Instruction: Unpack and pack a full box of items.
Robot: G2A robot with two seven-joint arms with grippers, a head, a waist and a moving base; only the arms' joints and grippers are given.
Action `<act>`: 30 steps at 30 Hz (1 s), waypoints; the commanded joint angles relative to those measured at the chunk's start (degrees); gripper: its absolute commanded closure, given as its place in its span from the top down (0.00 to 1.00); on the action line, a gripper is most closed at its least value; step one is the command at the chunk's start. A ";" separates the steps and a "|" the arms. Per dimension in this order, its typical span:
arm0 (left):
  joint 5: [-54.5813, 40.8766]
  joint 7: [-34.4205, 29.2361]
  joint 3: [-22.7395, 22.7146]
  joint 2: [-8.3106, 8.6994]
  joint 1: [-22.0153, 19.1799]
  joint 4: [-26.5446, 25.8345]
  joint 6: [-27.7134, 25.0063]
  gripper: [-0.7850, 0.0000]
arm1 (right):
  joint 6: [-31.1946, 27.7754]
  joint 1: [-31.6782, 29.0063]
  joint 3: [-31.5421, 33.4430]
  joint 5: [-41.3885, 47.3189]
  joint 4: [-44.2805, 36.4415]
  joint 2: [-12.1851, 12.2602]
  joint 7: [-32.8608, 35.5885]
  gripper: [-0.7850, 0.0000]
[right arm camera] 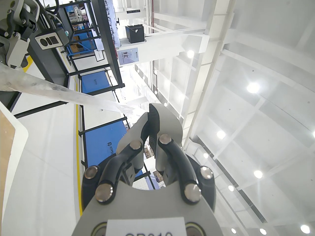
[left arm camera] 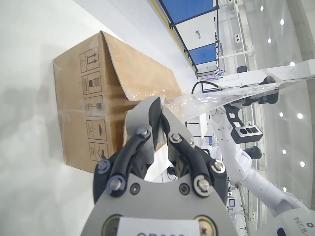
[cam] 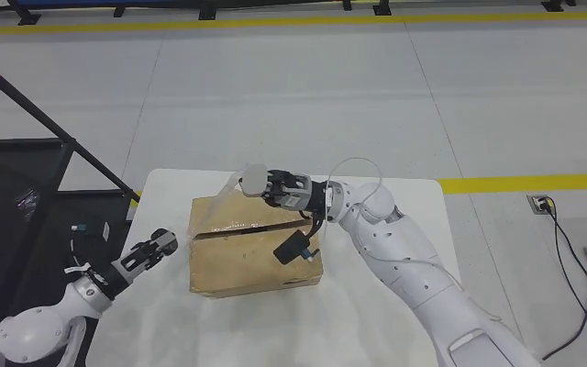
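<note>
A partly open brown cardboard box (cam: 252,261) lies on the white table (cam: 367,312); its side with printed handling symbols (left arm camera: 94,104) faces my left gripper. A clear tape strip (cam: 227,194) rises from the box's far left top edge. My right gripper (cam: 249,181) hovers over the box's far edge, shut on the upper end of that tape strip (right arm camera: 61,93), which runs from its fingertips (right arm camera: 153,114) down toward the box. My left gripper (cam: 165,240) is low over the table, left of the box and apart from it, with its fingers (left arm camera: 153,114) shut on nothing.
A black frame and dark netting (cam: 37,183) stand off the table's left side. The right wrist's camera (cam: 293,248) hangs over the box top. A cable and floor socket (cam: 541,204) lie far right. Bare table surface lies in front of and right of the box.
</note>
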 commanded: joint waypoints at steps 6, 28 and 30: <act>1.90 4.14 1.44 -0.33 0.80 -0.85 0.63 0.00 | 0.51 0.62 -0.27 -1.45 1.71 -0.03 1.62 0.00; 5.27 16.36 6.55 -1.85 1.25 -1.46 1.13 0.00 | 0.88 1.47 -0.47 -3.43 4.94 0.16 3.69 0.00; 5.40 17.04 6.87 -1.98 1.09 -1.35 1.24 0.00 | 0.97 1.66 -0.54 -3.48 5.36 0.13 3.64 0.00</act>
